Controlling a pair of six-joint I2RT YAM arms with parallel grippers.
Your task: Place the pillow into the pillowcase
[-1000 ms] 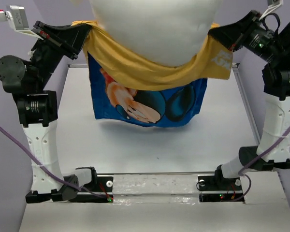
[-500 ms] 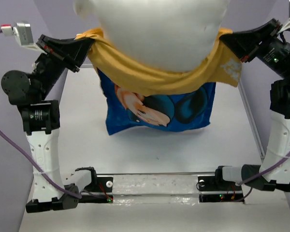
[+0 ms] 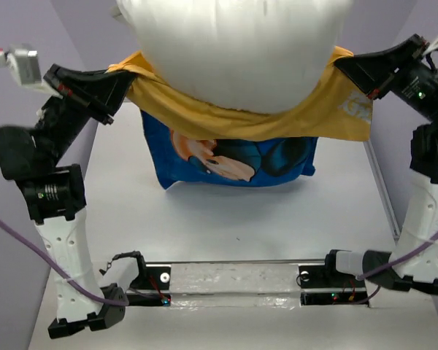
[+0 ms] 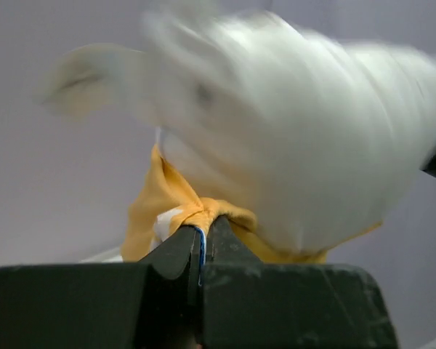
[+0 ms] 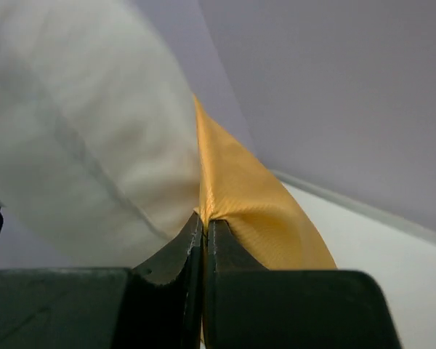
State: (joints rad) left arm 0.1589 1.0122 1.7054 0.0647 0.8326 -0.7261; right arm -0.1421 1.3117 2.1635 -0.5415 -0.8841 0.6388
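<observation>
The plump white pillow stands partly inside the pillowcase, whose blue cartoon face hangs below and whose orange-yellow rim wraps the pillow's lower part. My left gripper is shut on the rim's left corner, held high. My right gripper is shut on the rim's right corner. In the left wrist view the fingers pinch orange cloth under the blurred pillow. In the right wrist view the fingers pinch orange cloth beside the pillow.
The white table lies below the hanging case, with a raised rim on the right. Purple walls stand on both sides. The arm bases and a metal rail sit at the near edge.
Both grippers have shifted a little with the pillowcase rim. The pillow has sunk deeper, and less of the blue face shows below the rim.
</observation>
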